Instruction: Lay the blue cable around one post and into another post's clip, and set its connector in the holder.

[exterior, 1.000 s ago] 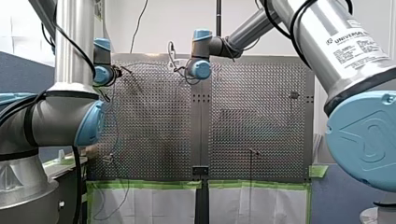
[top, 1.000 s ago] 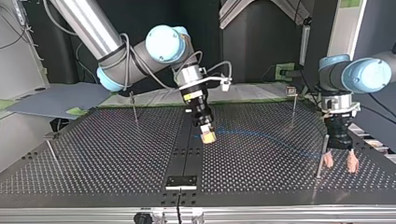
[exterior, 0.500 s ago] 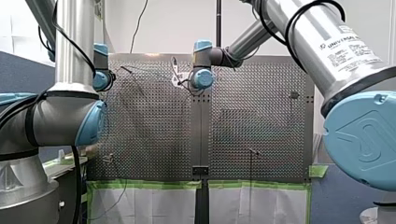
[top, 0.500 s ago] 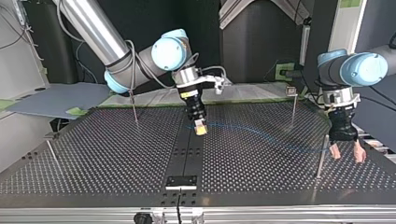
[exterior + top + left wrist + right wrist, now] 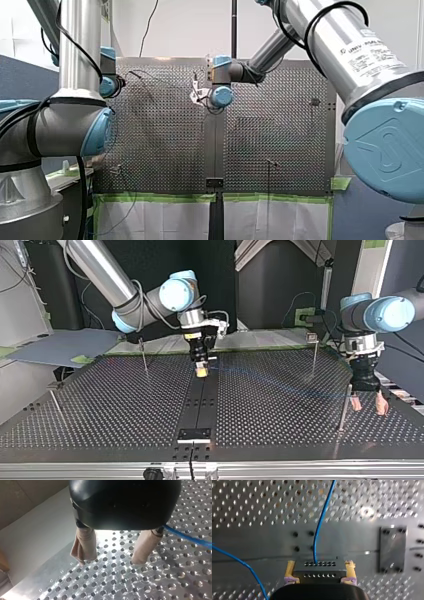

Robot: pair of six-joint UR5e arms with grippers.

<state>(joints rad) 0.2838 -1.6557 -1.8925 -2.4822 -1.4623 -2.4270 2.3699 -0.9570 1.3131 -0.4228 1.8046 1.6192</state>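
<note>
In the top view, my right gripper (image 5: 201,371) hangs over the table's (image 5: 100,410) middle strip, the connector (image 5: 319,570) between its fingers; the holder (image 5: 194,435) lies nearer the camera on that strip; the cable (image 5: 280,385) runs rightward toward my left gripper (image 5: 369,407), just right of a post (image 5: 344,407).

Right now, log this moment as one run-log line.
right gripper: shut on connector | left gripper: open, empty | blue cable: trails from connector over table | connector: held, not yet set down
</note>
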